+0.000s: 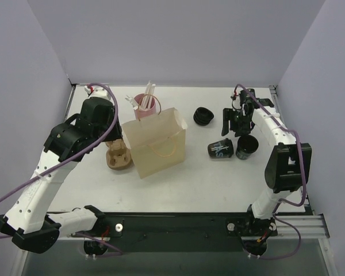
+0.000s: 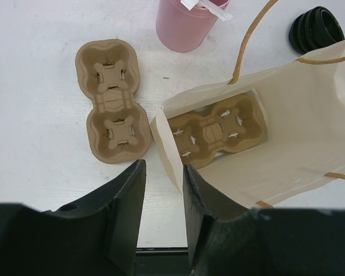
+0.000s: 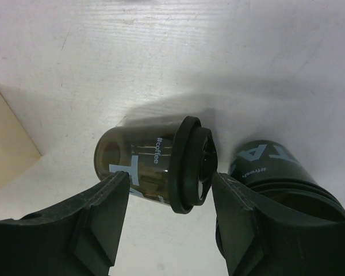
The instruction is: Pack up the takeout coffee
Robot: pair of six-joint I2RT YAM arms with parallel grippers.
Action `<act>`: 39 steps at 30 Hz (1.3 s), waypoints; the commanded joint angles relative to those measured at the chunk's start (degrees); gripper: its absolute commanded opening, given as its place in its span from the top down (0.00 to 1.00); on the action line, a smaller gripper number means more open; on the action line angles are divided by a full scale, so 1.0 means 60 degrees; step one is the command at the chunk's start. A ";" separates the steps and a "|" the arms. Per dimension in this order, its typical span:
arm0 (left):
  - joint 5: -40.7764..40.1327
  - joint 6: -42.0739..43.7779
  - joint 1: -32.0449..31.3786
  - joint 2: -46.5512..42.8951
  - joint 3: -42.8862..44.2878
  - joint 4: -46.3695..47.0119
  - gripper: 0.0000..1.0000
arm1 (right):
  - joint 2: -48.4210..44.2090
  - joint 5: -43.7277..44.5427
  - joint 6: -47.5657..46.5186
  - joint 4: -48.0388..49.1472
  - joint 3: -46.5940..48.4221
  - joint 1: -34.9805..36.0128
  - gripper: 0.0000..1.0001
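A tan paper bag (image 1: 155, 144) stands open mid-table, with a brown pulp cup carrier (image 2: 215, 129) lying in its bottom. A second carrier (image 2: 110, 100) lies on the table left of the bag. My left gripper (image 2: 164, 187) is open and empty above the bag's left rim, which runs close along the right finger. A dark lidded coffee cup (image 3: 155, 167) lies on its side. A second dark cup (image 3: 282, 178) stands to its right. My right gripper (image 3: 169, 201) is open, one finger on each side of the lying cup, just above it.
A pink cup (image 1: 145, 105) holding straws stands behind the bag. A stack of black lids (image 1: 203, 117) sits behind and to the right of the bag. In the top view the lying cup (image 1: 220, 149) and the standing cup (image 1: 246, 146) are near the right arm.
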 commanded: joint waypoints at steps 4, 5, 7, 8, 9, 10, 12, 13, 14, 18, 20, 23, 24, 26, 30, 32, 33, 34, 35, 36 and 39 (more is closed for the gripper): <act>-0.0051 0.0000 0.0002 -0.0276 -0.0086 -0.0085 0.58 | -0.0339 0.0197 0.0291 -0.0722 -0.0428 0.0167 0.41; -0.0051 0.0015 0.0017 -0.0291 -0.0086 -0.0099 0.58 | -0.0296 0.0256 0.0335 -0.0736 -0.0472 0.0167 0.41; -0.0051 0.0015 0.0002 -0.0335 -0.0086 -0.0085 0.58 | -0.0237 0.0256 0.0365 -0.0765 -0.0502 0.0197 0.41; -0.0051 0.0030 0.0002 -0.0349 -0.0086 -0.0099 0.58 | -0.0193 0.0300 0.0365 -0.0780 -0.0502 0.0226 0.41; -0.0051 0.0030 0.0002 -0.0378 -0.0101 -0.0099 0.58 | -0.0164 0.0315 0.0365 -0.0780 -0.0487 0.0269 0.41; -0.0051 0.0030 0.0002 -0.0393 -0.0101 -0.0099 0.58 | -0.0120 0.0315 0.0365 -0.0780 -0.0487 0.0270 0.41; -0.0051 0.0030 0.0002 -0.0437 -0.0116 -0.0099 0.58 | -0.0032 0.0286 0.0438 -0.0780 -0.0473 0.0270 0.41; -0.0051 0.0030 0.0002 -0.0466 -0.0101 -0.0114 0.58 | 0.0055 0.0257 0.0423 -0.0780 -0.0473 0.0270 0.41; -0.0051 0.0044 0.0002 -0.0481 -0.0086 -0.0143 0.58 | 0.0100 0.0227 0.0423 -0.0780 -0.0458 0.0284 0.41; -0.0094 0.0059 0.0002 -0.0569 -0.0057 -0.0202 0.58 | 0.0378 -0.0022 0.0219 -0.0780 -0.0327 0.0270 0.41; -0.0095 0.0059 0.0002 -0.0642 -0.0086 -0.0217 0.58 | 0.0495 -0.0051 0.0145 -0.0766 -0.0253 0.0255 0.41; -0.0080 0.0044 0.0002 -0.0686 -0.0159 -0.0231 0.58 | 0.0642 -0.0227 0.0072 -0.0766 -0.0063 0.0197 0.41; -0.0080 0.0059 0.0002 -0.0701 -0.0160 -0.0246 0.58 | 0.0657 -0.0270 0.0057 -0.0766 -0.0019 0.0197 0.41; -0.0080 0.0059 0.0002 -0.0716 -0.0145 -0.0275 0.58 | 0.0671 -0.0256 0.0057 -0.0780 0.0084 0.0197 0.41; -0.0051 0.0059 0.0002 -0.0730 -0.0159 -0.0275 0.58 | 0.0701 -0.0198 0.0013 -0.0780 0.0172 0.0211 0.38; -0.0021 0.0059 0.0002 -0.0730 -0.0160 -0.0290 0.58 | 0.0715 -0.0154 -0.0060 -0.0780 0.0187 0.0197 0.36; -0.0021 0.0059 0.0002 -0.0730 -0.0160 -0.0290 0.58 | 0.0701 -0.0168 -0.0089 -0.0780 0.0201 0.0211 0.36; -0.0007 0.0059 0.0002 -0.0730 -0.0160 -0.0290 0.58 | 0.0730 -0.0168 -0.0118 -0.0795 0.0216 0.0197 0.36; 0.0008 0.0044 0.0002 -0.0745 -0.0160 -0.0290 0.58 | 0.0744 -0.0226 -0.0177 -0.0780 0.0245 0.0211 0.35; 0.0008 0.0044 0.0002 -0.0745 -0.0160 -0.0275 0.58 | 0.0759 -0.0241 -0.0206 -0.0780 0.0260 0.0211 0.35; 0.0052 0.0044 0.0002 -0.0730 -0.0160 -0.0290 0.58 | 0.0891 -0.0300 -0.0323 -0.0766 0.0318 0.0211 0.38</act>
